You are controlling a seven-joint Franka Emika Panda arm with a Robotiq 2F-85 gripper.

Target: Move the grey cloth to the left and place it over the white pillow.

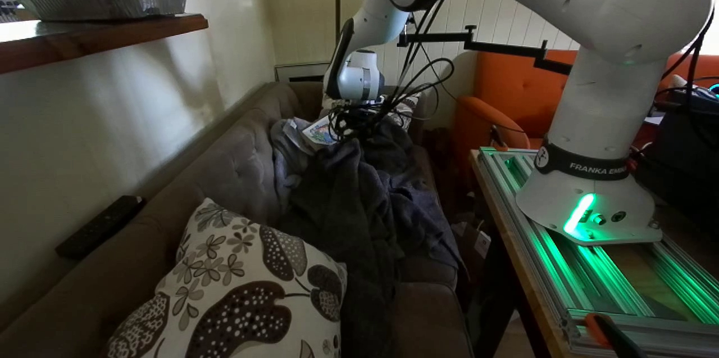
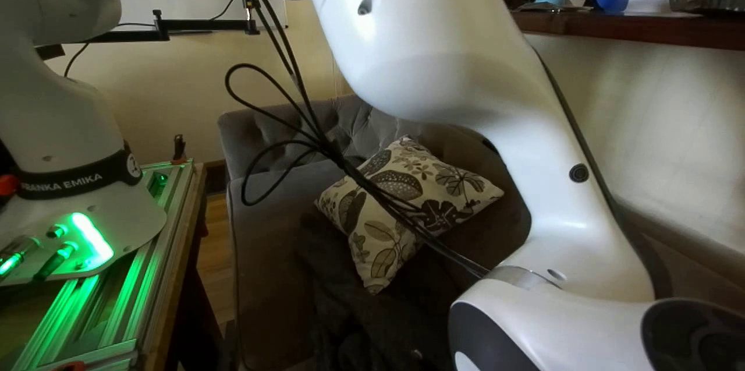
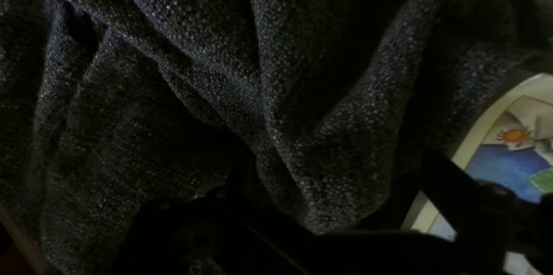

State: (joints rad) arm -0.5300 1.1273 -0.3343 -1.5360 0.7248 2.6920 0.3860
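Note:
The dark grey cloth [image 1: 348, 195] lies in folds along the sofa seat in an exterior view. Part of it shows dimly in an exterior view [image 2: 361, 313], and it fills most of the wrist view [image 3: 194, 93]. A white pillow [image 1: 247, 290] with a brown and grey plant pattern leans at the sofa end; it also shows in an exterior view [image 2: 407, 202]. The cloth lies beside it. My gripper [image 3: 337, 167] is low over the cloth, its dark fingers apart with a raised cloth fold between them. In the exterior views, cables or the frame edge hide the fingers.
A picture book [image 1: 320, 132] lies beside the gripper, near the right finger in the wrist view [image 3: 510, 158]. Another patterned pillow [image 1: 407, 108] is at the far end. A remote [image 1: 101, 229] rests on the sofa back. Loose cables [image 1: 359, 119] hang around the wrist.

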